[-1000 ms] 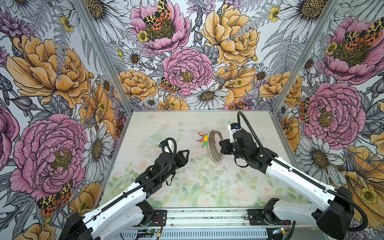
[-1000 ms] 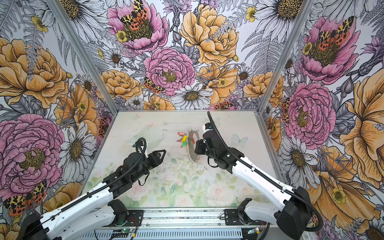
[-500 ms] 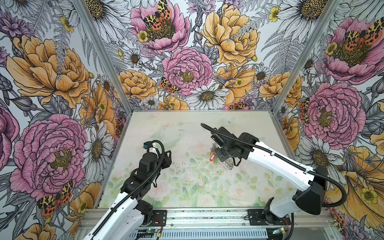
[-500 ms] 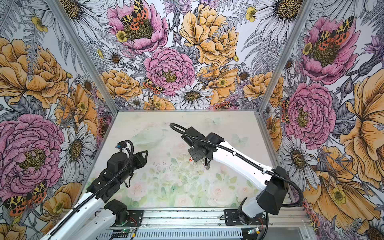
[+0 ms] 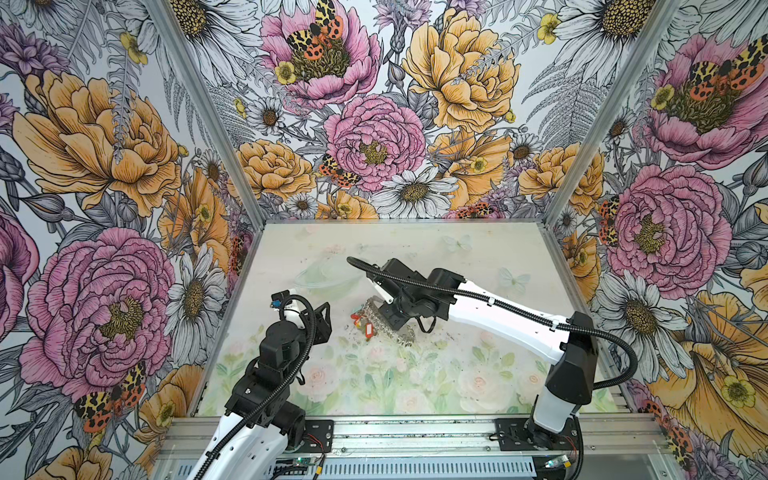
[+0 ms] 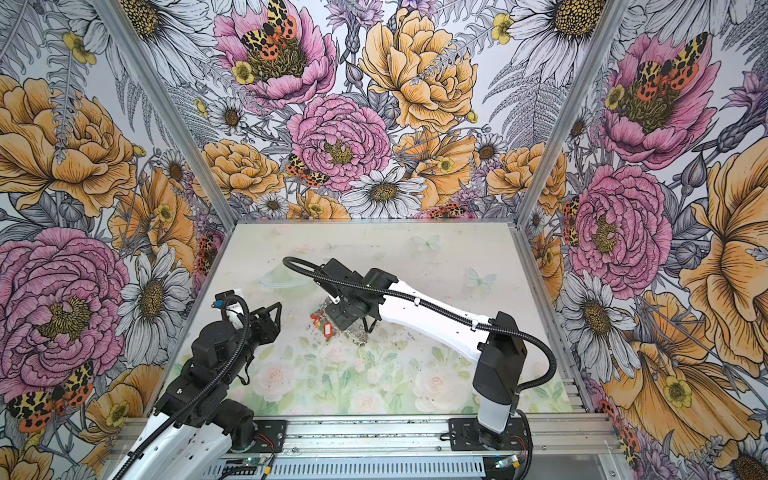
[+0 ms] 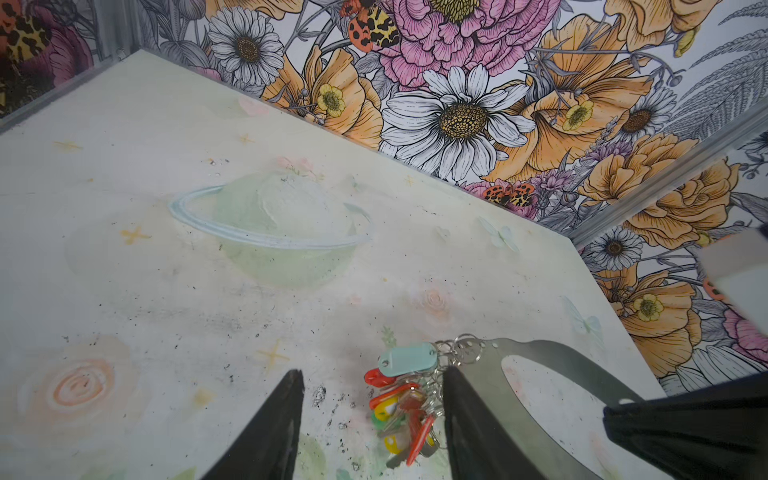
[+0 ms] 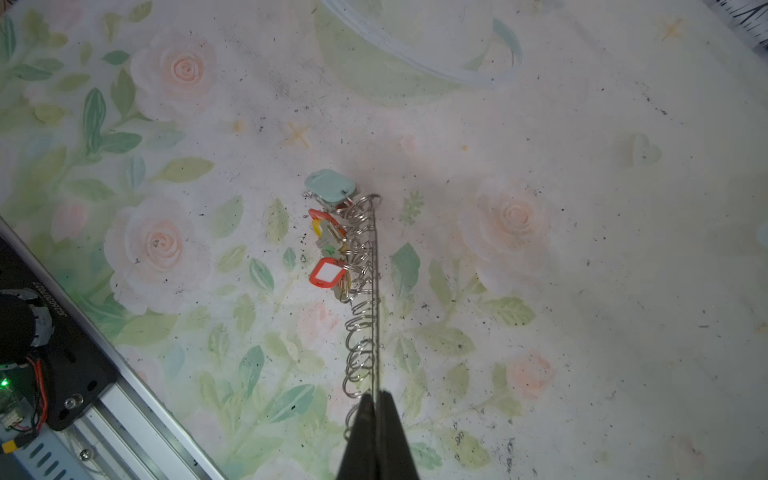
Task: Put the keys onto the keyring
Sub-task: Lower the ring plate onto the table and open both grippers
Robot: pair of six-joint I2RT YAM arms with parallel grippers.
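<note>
Scuffed pastel rose-print tabletop [image 5: 457, 257] amid floral walls [image 5: 374, 137]; right jaws tight on the keyring [image 7: 557, 357]; left jaws apart, empty

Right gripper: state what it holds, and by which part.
The right gripper is shut on the keyring, its fingers pinching the flat hoop's edge, away from the keys.

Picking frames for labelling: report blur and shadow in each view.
Both top views: sharp, evenly lit, keys tiny. Left wrist: right arm blurred, left gripper dark and soft-edged. Right wrist: hazy, soft shadow by the keyring.
</note>
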